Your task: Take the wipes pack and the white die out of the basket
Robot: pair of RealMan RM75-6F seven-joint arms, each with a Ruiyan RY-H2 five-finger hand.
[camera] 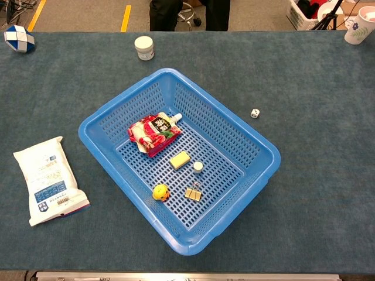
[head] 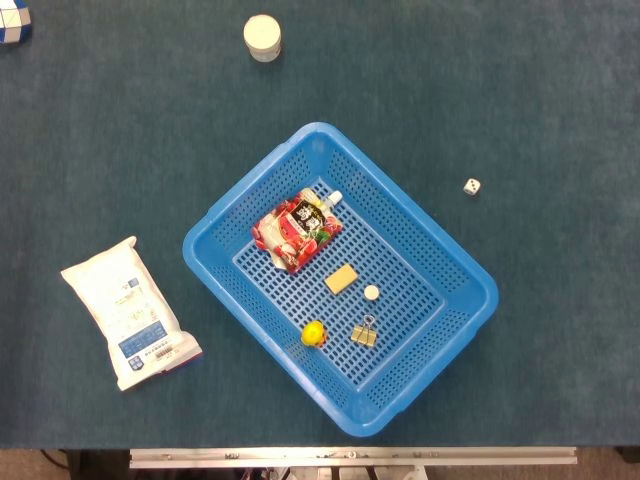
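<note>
The white wipes pack lies flat on the blue cloth, left of the blue basket and apart from it. The white die sits on the cloth to the right of the basket, also outside it. Inside the basket lie a red pouch, a yellow block, a small white cap, a yellow ball and a binder clip. Neither hand shows in either view.
A white jar stands at the back of the table. A blue-and-white puzzle ball sits at the far left corner. A cup stands at the far right. The table's front edge runs along the bottom.
</note>
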